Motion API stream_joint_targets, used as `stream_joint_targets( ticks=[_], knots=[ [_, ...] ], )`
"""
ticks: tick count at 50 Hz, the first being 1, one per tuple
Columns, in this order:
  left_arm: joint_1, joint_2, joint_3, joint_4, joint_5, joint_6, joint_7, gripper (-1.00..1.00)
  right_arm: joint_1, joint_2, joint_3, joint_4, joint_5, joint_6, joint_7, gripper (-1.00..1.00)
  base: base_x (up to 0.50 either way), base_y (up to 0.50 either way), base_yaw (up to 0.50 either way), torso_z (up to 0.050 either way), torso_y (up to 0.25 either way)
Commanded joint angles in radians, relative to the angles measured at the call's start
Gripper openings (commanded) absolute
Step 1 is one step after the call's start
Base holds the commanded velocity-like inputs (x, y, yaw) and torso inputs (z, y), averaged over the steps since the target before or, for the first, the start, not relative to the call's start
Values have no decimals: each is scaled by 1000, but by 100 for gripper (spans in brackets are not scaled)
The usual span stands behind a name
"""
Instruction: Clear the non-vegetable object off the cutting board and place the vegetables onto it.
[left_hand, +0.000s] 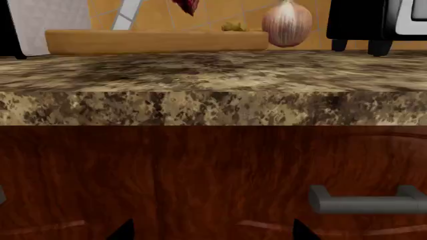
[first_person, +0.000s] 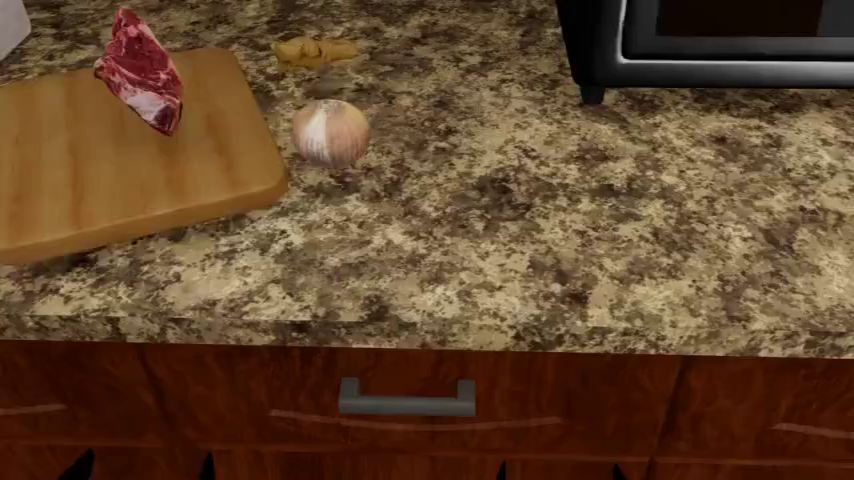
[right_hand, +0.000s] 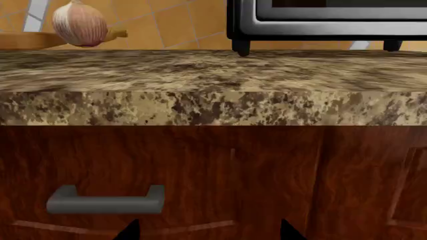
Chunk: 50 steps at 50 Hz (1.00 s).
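Note:
The red steak (first_person: 140, 68) rests on the far part of the wooden cutting board (first_person: 120, 180) at the counter's left. The ginger (first_person: 314, 50) lies on the counter just past the board's far right corner. The onion (first_person: 330, 132) sits beside the board's right edge. The left wrist view shows the board (left_hand: 157, 41), onion (left_hand: 287, 22), ginger (left_hand: 232, 26) and steak (left_hand: 187, 6). Both grippers hang below the counter edge, facing the drawer front. My left gripper (left_hand: 213, 232) is open and holds nothing. My right gripper (right_hand: 210, 232) is open and holds nothing. In the right wrist view, the onion (right_hand: 80, 24) partly hides the ginger.
A black and silver oven (first_person: 707, 40) stands at the counter's back right. A white object (first_person: 11, 25) sits at the far left corner. The speckled counter (first_person: 534, 230) overhangs a wooden drawer with a grey handle (first_person: 406, 397).

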Motion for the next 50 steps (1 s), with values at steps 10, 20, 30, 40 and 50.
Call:
stream_joint_targets(
  ticks=[10,20,30,40,50],
  knots=[
    [0,-41,54,-1,-7,5,-59,100,1,39,-46,10,38,-14,45,100,0,0,0,0,0],
    [-2,-39,56,-4,6,-21,-65,100,-2,39,-58,4,6,-13,57,100,0,200,0,0,0],
    [-11,-56,79,-14,-14,-34,-86,100,-2,59,-82,8,25,-21,76,100,0,433,0,0,0],
    [-36,-64,74,2,-59,-140,-110,100,21,77,-110,-22,11,23,97,100,0,13,0,0,0],
    [-124,-102,83,193,-31,-374,-153,100,91,103,-132,-232,3,281,95,100,0,0,0,0,0]
  ],
)
